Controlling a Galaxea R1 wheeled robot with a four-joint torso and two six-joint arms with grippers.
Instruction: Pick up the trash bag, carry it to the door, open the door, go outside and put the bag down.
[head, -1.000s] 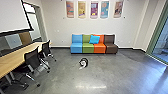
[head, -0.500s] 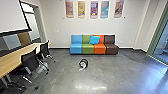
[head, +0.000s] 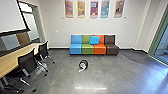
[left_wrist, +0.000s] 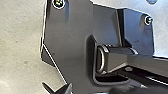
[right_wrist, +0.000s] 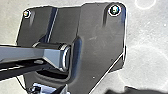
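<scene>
I see the bag (head: 83, 65) on the floor (head: 117, 72), in the middle, a bit nearer to me than the couch (head: 87, 49). It looks black and white, with a thin white bit poking out on the near side. The couch is at the far wall (head: 130, 27). From left to right its seats are blue, green, orange and brown. A blue pillow (head: 94, 40) leans on its back. Five bright pictures (head: 94, 9) hang above. On the left is a long table (head: 10, 60) with two black chairs (head: 27, 62), one near and one farther off. A white screen (head: 12, 15) is up behind the table. Big glass (head: 163, 43) is on the right. I can't tell if my left gripper (left_wrist: 57, 88) or my right gripper (right_wrist: 125, 90) is clenched or let go.
</scene>
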